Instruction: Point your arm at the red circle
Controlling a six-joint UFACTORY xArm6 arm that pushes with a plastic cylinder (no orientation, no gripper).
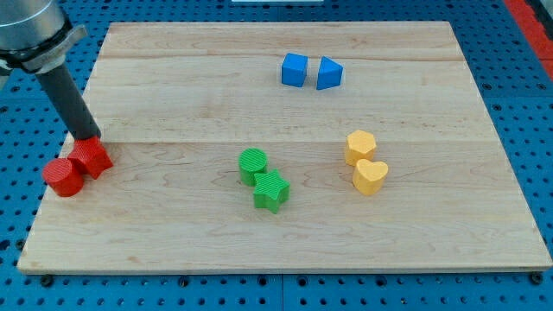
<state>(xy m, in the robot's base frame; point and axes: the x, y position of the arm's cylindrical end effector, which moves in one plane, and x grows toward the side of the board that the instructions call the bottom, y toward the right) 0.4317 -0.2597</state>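
The red circle (63,176) lies at the board's left edge, touching a second red block (91,158) of unclear shape on its upper right. My tip (87,137) is at the upper edge of that second red block, a short way up and right of the red circle. The dark rod slants up to the view's top left.
A blue cube (294,69) and a blue triangular block (328,73) sit at the top middle. A green circle (253,164) and a green star (271,190) are at centre. A yellow hexagon (359,147) and a yellow heart (371,176) are at right. The wooden board (173,233) lies on a blue pegboard.
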